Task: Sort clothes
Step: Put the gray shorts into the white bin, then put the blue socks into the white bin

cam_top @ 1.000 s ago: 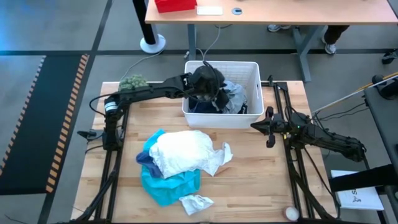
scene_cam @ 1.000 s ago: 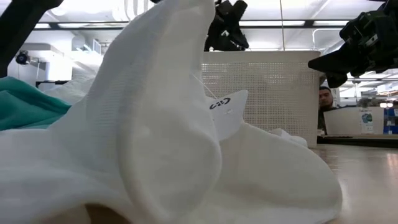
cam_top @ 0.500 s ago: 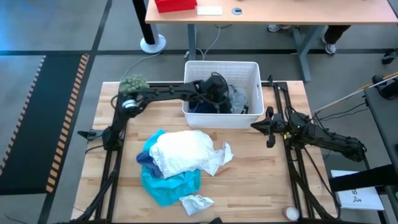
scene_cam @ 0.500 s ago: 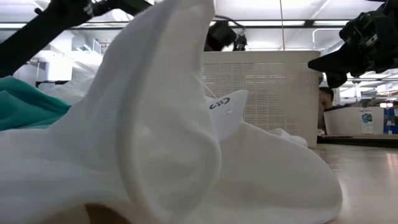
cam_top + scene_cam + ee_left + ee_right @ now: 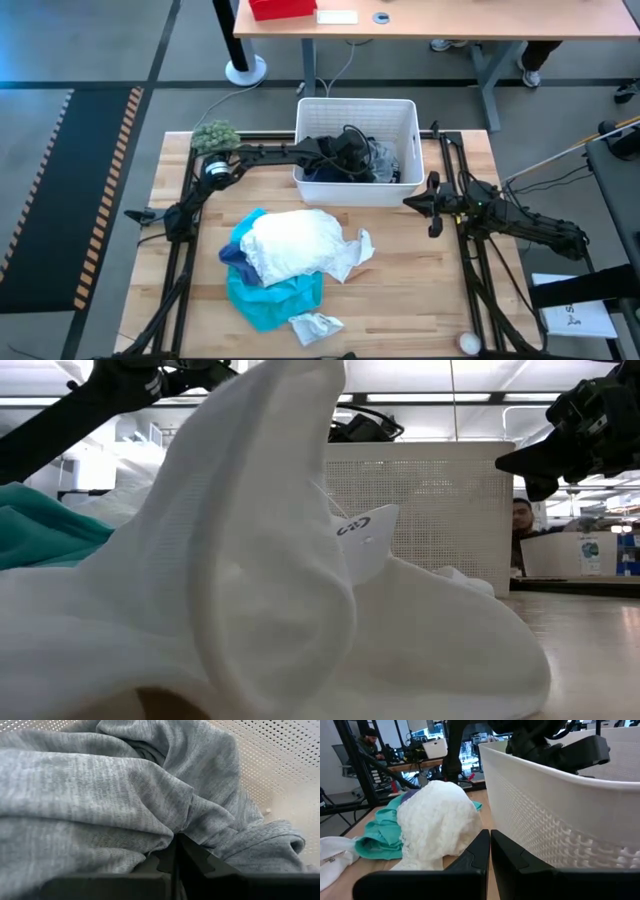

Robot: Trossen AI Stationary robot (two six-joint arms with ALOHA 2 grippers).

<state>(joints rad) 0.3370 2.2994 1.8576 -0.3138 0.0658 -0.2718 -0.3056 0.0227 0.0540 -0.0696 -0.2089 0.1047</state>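
Clothes lie in two groups. At the left of my surface [image 5: 400,290], a heap sits near the middle: a turquoise garment [image 5: 268,298] underneath, a white garment [image 5: 295,243] bunched on top, a strip of dark blue showing at the heap's left edge, and a small white sock [image 5: 315,326] just beside the heap's near end. A fuzzy green ball [image 5: 214,133] rests at the far left corner, well apart from the heap.

Centre: a white bin [image 5: 402,120] stands at the far edge of the surface and holds a dark navy garment [image 5: 325,172] and a grey garment [image 5: 100,785]. My left claw [image 5: 352,158] reaches down into this bin; its fingers are drawn together, pinching a fold of the grey garment, as the left wrist view shows at the fingertips.

Right: my right claw [image 5: 433,205] hangs just beside the bin's right wall, fingers together, holding nothing. Beyond the surface a person [image 5: 522,525] is partly visible behind the bin.

Handling, as I judge it: every piece is soft, light and limp, so it will sag and trail when lifted and may snag on the bin's rim or drag a neighbour with it. A raised fold or bunched ridge gives the surest hold; a flat stretch of cloth would slip through. The grey knit looks thick enough to hold in a pinch.
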